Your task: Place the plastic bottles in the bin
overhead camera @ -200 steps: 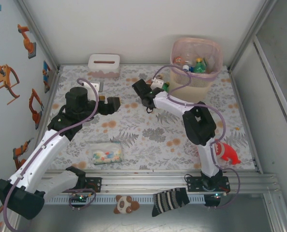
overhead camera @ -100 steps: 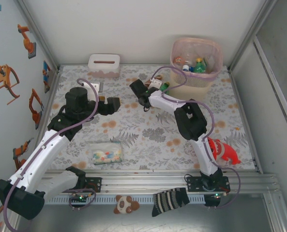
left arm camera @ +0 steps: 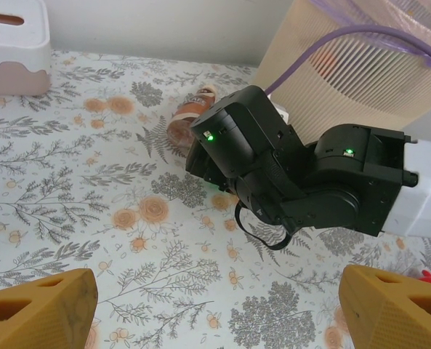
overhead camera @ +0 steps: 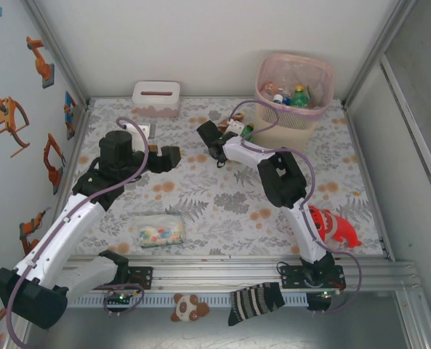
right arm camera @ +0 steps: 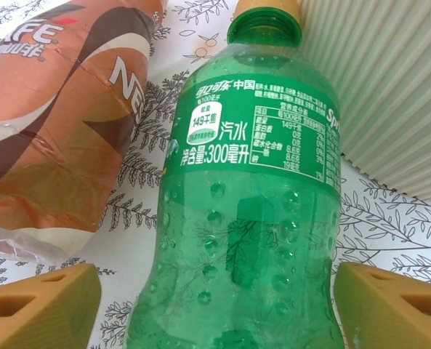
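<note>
Right wrist view: looking straight down on a green bottle (right arm camera: 248,196), flat on the floral table cloth (right arm camera: 150,218), yellow cap to 12 o'clock and nearly against the ribbed wall of the bin (right arm camera: 389,80) at 1 o'clock. Flanked by the right gripper (right arm camera: 215,313), spread wide, one finger on each side of the barrel and apparently clear of it. Crowded at 10 o'clock by a brown coffee bottle (right arm camera: 62,123) in a crumpled wrapper.

Over to the top external view: both tucked at the bin's 8 o'clock foot, with several bottles (overhead camera: 299,97) already inside the pink liner. Hovering towards the table's 9 o'clock, jaws apart and holding nothing, the left gripper (left arm camera: 215,320).

Now the handling. Looks empty bar droplets inside, so probably very light. Thin plastic, likely to dent under a hard squeeze. Smooth and round, so probably slick and keen to roll. Best taken squarely across the mid-barrel below the label, with moderate pressure, well away from the tapering neck.
</note>
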### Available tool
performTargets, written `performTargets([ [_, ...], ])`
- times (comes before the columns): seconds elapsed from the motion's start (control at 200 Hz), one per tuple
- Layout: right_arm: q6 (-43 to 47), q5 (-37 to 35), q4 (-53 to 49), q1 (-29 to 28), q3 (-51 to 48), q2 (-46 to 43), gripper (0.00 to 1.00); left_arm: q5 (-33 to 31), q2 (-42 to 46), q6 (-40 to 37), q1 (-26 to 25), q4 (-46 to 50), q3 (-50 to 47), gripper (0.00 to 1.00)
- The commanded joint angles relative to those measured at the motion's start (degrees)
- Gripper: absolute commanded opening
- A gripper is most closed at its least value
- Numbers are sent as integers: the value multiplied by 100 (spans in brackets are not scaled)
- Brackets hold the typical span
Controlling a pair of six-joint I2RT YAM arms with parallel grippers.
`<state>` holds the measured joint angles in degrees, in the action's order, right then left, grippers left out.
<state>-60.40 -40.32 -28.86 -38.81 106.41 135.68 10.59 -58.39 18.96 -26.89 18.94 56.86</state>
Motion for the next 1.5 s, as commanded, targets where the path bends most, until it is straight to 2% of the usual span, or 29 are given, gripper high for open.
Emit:
performTargets([
  [0.0,-121,-139,100,75,18,49,76,137,-6,116,40,56,72,86],
  [0.115,-121,-108,170,75,-80,7,67,151,-6,138,36,39,71,86],
  [0.25,-121,-107,192,75,-179,-62,62,152,20,160,35,39,71,86],
  [0.516,272,-224,446,-6,-506,-542,58,158,30,204,39,-30,36,86],
  [0.826,1517,-334,863,-336,-699,-1188,57,118,47,222,37,-44,9,86],
  [1.031,2589,389,1152,-470,-854,-1768,56,51,64,172,46,-39,27,86],
  [1.247,3498,1553,1121,-474,-843,-2474,55,18,30,143,70,-122,44,87],
  [1.492,4191,1903,571,-456,-397,-3128,55,51,-79,151,79,-213,80,86],
])
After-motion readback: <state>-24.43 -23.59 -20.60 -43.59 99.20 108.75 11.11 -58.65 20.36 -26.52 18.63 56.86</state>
